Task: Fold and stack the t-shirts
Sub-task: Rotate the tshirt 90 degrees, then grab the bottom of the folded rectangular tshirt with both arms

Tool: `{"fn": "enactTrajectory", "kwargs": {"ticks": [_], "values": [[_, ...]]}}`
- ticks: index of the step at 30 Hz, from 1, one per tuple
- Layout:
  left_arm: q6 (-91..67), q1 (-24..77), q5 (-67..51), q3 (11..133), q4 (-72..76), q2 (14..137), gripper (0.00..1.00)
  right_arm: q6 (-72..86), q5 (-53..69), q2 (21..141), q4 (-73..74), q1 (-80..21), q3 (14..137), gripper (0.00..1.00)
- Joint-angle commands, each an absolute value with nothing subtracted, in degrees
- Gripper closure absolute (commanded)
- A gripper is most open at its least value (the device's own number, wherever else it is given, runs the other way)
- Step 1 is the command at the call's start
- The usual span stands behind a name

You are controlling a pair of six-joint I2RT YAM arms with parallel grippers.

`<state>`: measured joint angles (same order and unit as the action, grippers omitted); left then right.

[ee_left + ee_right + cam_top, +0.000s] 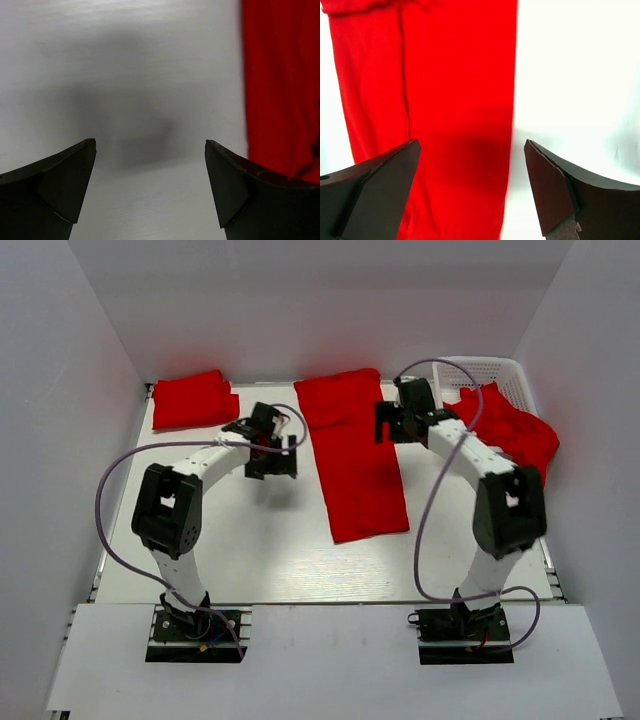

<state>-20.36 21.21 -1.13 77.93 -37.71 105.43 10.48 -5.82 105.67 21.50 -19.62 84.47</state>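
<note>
The white left arm [205, 458] and right arm [470, 452] carry black joints [165, 508], looping purple cables [100, 502] and black wedge-shaped pincer fingers [60, 185].

Bright even light, overexposed right wrist view

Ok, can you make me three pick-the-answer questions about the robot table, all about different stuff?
1. Where is the white basket?
A. far right corner
B. far left corner
C. between the arm bases

2. What colour are the t-shirts?
A. blue
B. red
C. green

3. What is the left gripper doing?
A. squeezing a shirt
B. shut, empty
C. open, holding nothing

Answers: 1 A, it sits far right on the table; 2 B, every shirt is bright red; 3 C, its jaws stand apart over bare table.
</note>
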Motion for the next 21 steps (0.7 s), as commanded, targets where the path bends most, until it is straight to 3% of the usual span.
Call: {"fn": "enactTrajectory", "kwargs": {"ticks": [1, 7, 15, 21], "values": [[-21.1, 28.0, -6.5, 73.8, -34.8, 100.4, 0.0, 17.8, -10.1, 96.6, 22.1, -19.4, 72.6, 0.1], [-24.2, 37.9, -11.3, 65.0, -28.0, 98.2, 0.0, 21.3, -7.7, 88.3, 25.0, -19.5, 57.0, 0.11], [-24.3, 44.9, -12.0, 67.3, -24.7, 101.9, 0.0, 22.1, 2.3, 82.9, 20.7, -19.5, 46.8, 0.14], [-24.8, 48.2, -10.0, 67.5, -27.5, 106.1, 0.12, 22.0, 2.7, 82.9, 21.5, -19.2, 45.4, 0.17]]}}
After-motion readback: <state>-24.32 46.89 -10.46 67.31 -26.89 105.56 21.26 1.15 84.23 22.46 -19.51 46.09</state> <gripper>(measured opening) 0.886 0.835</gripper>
